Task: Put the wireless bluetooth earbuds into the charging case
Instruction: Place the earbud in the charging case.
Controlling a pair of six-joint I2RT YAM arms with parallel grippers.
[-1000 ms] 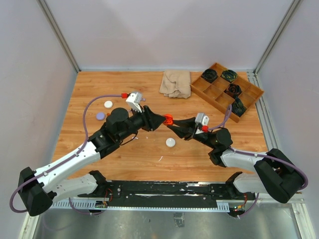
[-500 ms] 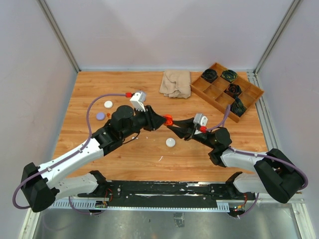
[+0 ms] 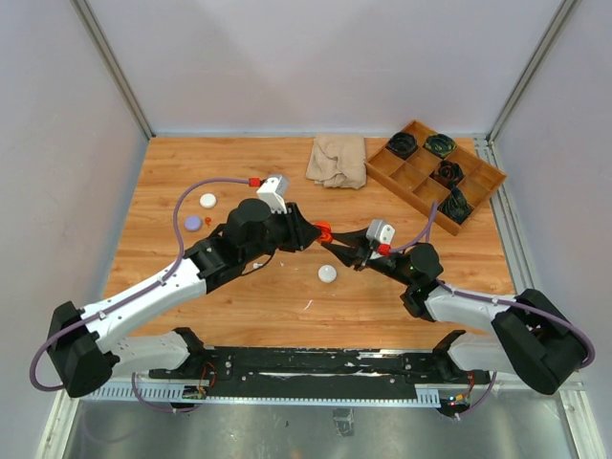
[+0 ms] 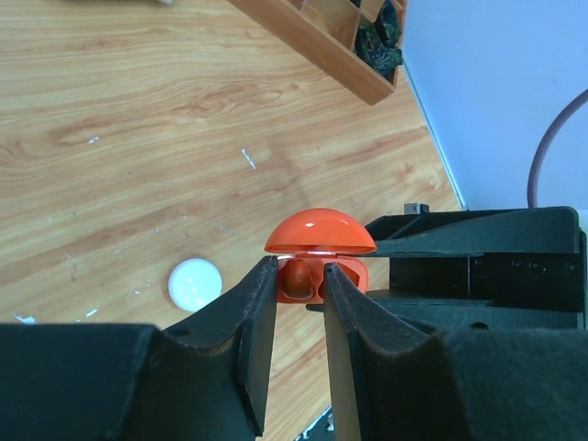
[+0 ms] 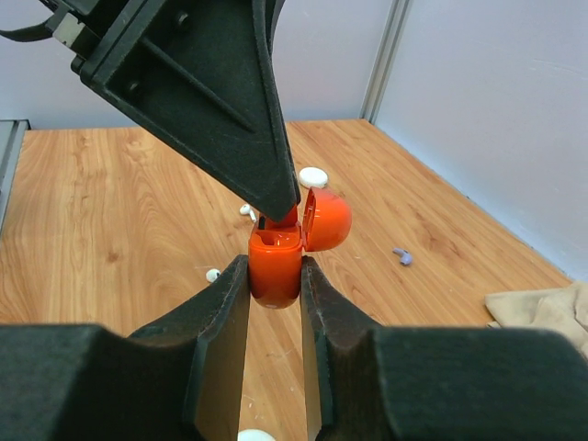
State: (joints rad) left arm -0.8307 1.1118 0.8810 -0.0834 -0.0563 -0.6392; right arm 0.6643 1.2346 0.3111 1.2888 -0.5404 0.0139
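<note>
Mid-air over tabletop [image 3: 191, 158]: right tool [image 5: 275, 280] closed tight on orange case [image 5: 276, 253], lid open; left tool [image 4: 299, 283] nearly closed, closing around orange earbud [image 4: 296, 276] at case mouth, seating unclear.

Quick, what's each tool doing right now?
Left tool: closing around an orange earbud.
Right tool: closed on the open orange charging case.

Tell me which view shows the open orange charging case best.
The right wrist view: the orange charging case sits centred between the right fingers, lid open. The left wrist view shows its lid and some body behind the left fingers and orange earbud. The top view shows only a small orange spot.
</note>
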